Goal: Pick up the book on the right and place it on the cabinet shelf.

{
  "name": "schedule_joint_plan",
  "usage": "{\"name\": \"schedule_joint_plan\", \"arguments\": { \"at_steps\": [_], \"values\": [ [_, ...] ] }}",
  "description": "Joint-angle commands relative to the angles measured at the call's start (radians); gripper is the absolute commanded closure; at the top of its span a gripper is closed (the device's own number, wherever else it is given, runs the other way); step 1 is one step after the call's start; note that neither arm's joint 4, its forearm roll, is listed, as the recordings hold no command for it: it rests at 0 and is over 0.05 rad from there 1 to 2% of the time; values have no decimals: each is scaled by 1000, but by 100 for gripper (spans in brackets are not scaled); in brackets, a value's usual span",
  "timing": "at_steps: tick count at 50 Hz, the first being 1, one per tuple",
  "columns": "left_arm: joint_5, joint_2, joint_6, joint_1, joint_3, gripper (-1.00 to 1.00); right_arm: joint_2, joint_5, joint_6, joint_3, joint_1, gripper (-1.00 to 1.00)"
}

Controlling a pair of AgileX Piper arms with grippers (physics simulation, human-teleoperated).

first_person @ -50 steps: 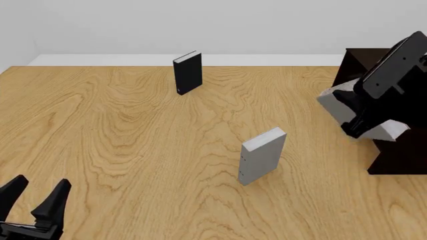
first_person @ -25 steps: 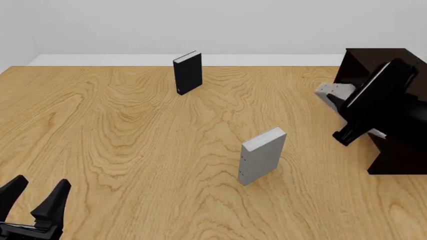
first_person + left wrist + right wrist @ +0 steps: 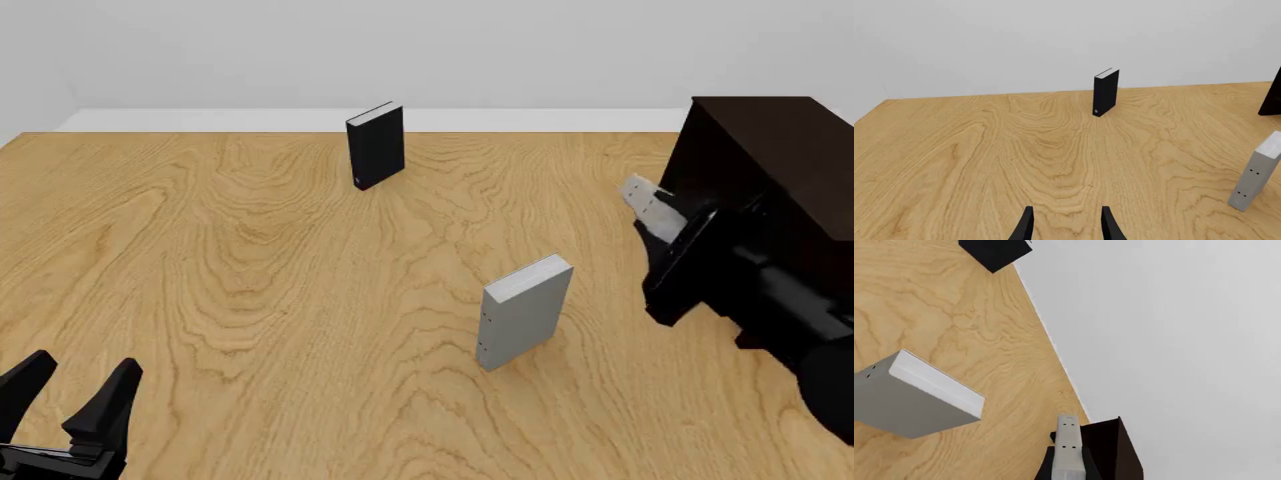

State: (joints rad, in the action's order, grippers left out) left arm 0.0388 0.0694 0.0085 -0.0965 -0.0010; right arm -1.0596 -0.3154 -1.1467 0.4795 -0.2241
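One book [image 3: 649, 207] clamped in right gripper [image 3: 681, 250] — beside cabinet shelf [image 3: 781, 150].

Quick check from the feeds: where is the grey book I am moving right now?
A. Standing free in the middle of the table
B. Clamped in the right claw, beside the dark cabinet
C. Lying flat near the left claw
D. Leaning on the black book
B: the front view shows the grey book gripped by the right claw against the front of the dark cabinet, and the right wrist view shows it between the fingers.
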Motion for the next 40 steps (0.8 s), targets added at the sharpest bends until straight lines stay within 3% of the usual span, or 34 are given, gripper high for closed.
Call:
{"name": "schedule_joint_plan", "arguments": {
  "at_steps": [1,2,4,6,10,11,13,15,18,20,25,27,32,34,40],
  "values": [
    [-1,0,0,1,1,-100,-61,-257,-111,-83,-51,100],
    [-1,-2,0,1,1,-100,-64,-258,-95,-72,-34,100],
    [3,-5,1,0,1,-100,-87,-304,-142,-108,-95,100],
    [6,-8,1,-3,1,-100,-98,-325,-135,-100,-83,100],
    [5,-8,0,0,1,-100,-176,-435,-212,-137,-100,100],
    [5,-8,0,0,1,-100,-177,-424,-197,-129,-97,100],
    [6,-8,1,-2,1,-100,-199,-481,-220,-137,-101,100],
    [6,-10,0,-3,1,-100,-223,-476,-229,-141,-100,100],
    [7,-8,0,-2,0,-100,-216,-462,-196,-125,-104,100],
    [6,-8,1,-2,1,-100,-256,-524,-236,-143,-108,100],
    [7,-8,0,-4,0,-100,-273,-482,-202,-110,-78,100],
    [5,-7,1,-4,0,-100,-299,-548,-232,-117,-74,100],
    [9,-12,1,-4,1,-100,-348,-603,-280,-110,-34,100],
    [9,-12,1,-4,1,-100,-336,-592,-257,-94,-28,100],
    [6,-8,2,-5,1,-100,-382,-607,-267,-89,-21,100]
  ]
}}
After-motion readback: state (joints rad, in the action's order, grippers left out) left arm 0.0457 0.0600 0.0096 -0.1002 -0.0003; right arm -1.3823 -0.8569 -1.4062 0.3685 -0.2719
